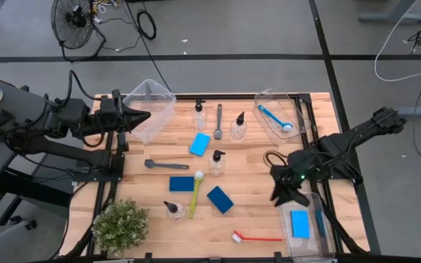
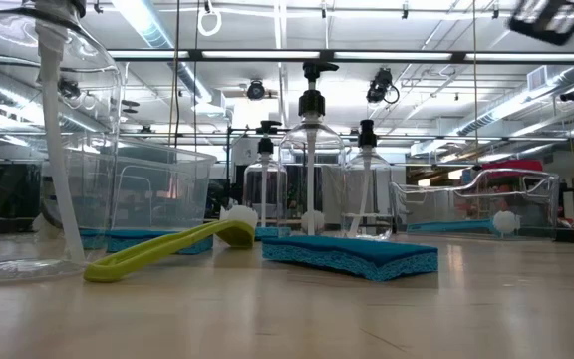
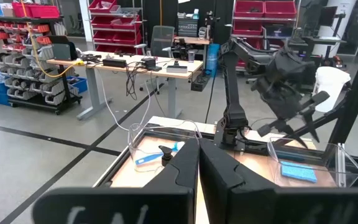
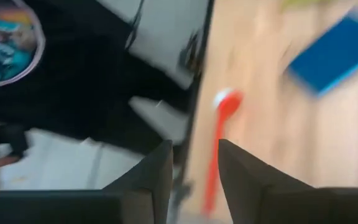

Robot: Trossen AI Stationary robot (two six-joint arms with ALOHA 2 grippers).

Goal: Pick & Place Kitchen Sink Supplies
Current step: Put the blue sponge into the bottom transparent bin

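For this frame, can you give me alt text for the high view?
Kitchen sink supplies lie scattered on a wooden table: blue sponges, small clear bottles and brushes, among them a yellow-green brush. The right hand hangs beside a clear bin holding a sponge; the left hand waits, shut, at another bin.

Red brush (image 4: 219, 146) on wood tabletop (image 4: 266, 130), blue sponge (image 4: 334, 53) nearby, tool (image 4: 194, 165) fingers apart

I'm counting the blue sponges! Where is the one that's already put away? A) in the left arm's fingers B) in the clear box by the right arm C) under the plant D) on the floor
B: a blue sponge lies inside the clear box beside the right arm, near the table's corner.
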